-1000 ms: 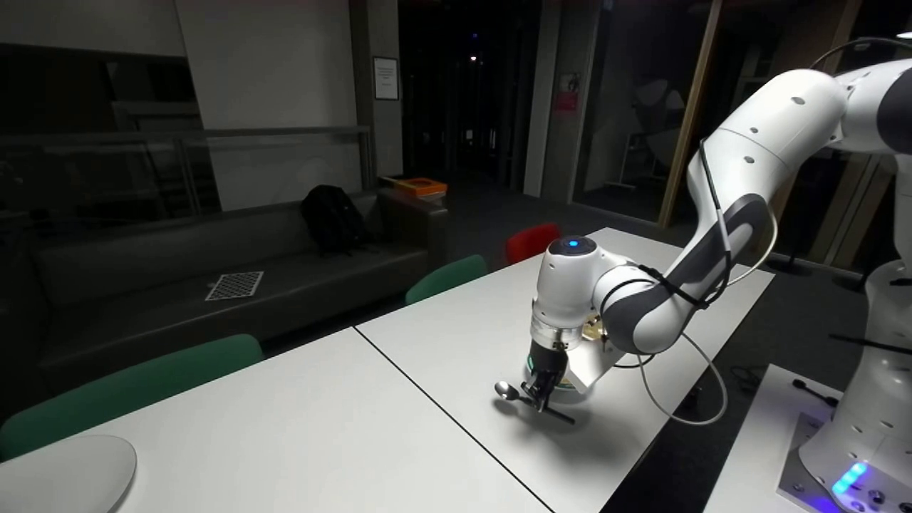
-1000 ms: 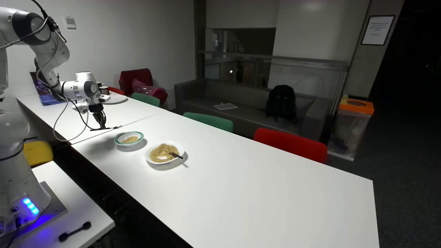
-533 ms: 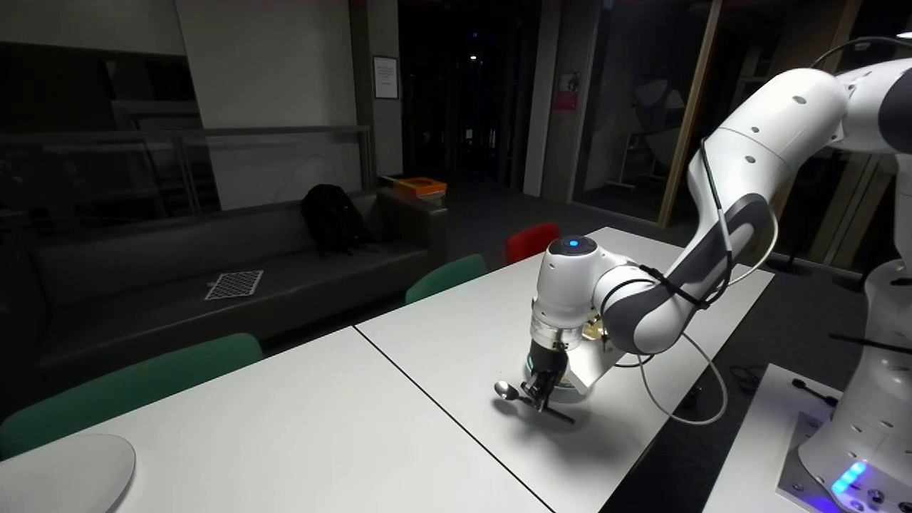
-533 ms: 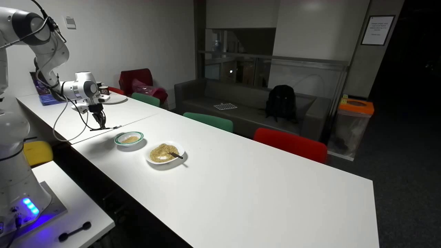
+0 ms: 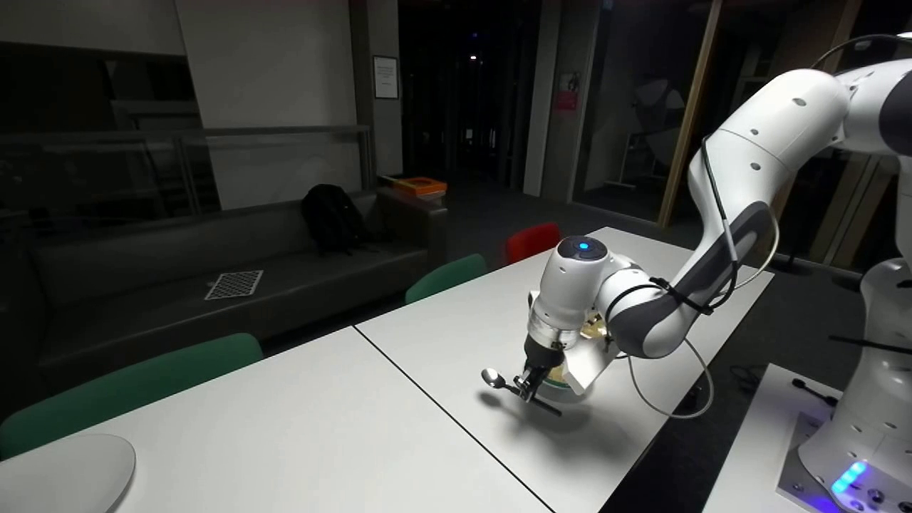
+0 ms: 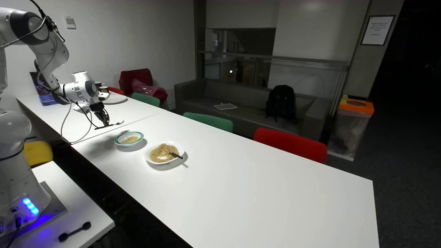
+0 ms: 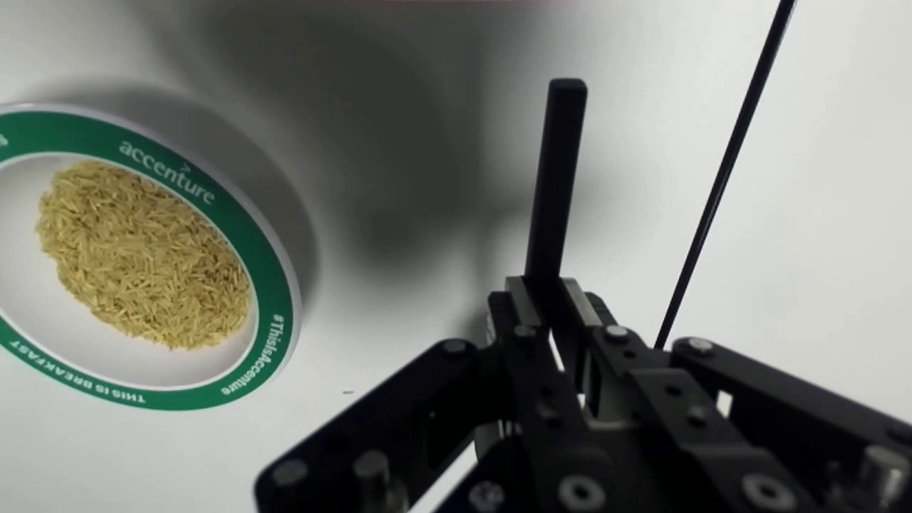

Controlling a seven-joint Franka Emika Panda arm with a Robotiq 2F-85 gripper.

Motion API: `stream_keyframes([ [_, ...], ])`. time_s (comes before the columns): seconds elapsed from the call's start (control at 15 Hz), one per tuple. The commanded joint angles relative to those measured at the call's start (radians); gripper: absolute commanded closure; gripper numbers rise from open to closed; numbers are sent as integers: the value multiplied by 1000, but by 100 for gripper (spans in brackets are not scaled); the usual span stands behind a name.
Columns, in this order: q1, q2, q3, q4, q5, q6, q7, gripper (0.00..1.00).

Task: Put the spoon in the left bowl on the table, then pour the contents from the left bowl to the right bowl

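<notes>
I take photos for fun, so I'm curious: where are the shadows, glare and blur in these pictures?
Wrist view: broad soft shadows across the table; rice crisp; nearest parts of the gripper slightly soft. Both exterior views: bright table, dim sofa, wall notice print blurred. In an exterior view: the spoon's round end gleams.

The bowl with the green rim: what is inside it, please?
Inside the green-rimmed bowl lie tan, rice-like grains, with bare white interior beside them. What lies beneath the grains is covered and cannot be seen.

Arm (image 5: 766, 132) bent — gripper (image 7: 550, 296) tilted, ptg. approx. down, w/ jaws clamped.
</notes>
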Motion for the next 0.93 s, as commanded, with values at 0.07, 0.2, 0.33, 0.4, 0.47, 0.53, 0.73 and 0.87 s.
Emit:
stream_keyframes([
  [0.07, 56, -4, -74, -17, -139, 63, 116, 97],
  [0.2, 64, 3, -86, -15, -183, 67, 154, 97],
  [0.33, 59, 13, -82, -12, -201, 70, 179, 97],
  [0.4, 58, 18, -83, -10, -208, 70, 194, 97],
  [0.47, 54, 26, -79, -8, -204, 72, 200, 97],
  [0.53, 51, 34, -75, -7, -196, 75, 202, 97],
  [0.73, 48, 59, -73, -1, -177, 80, 193, 97],
  [0.87, 48, 74, -73, 4, -168, 80, 184, 97],
])
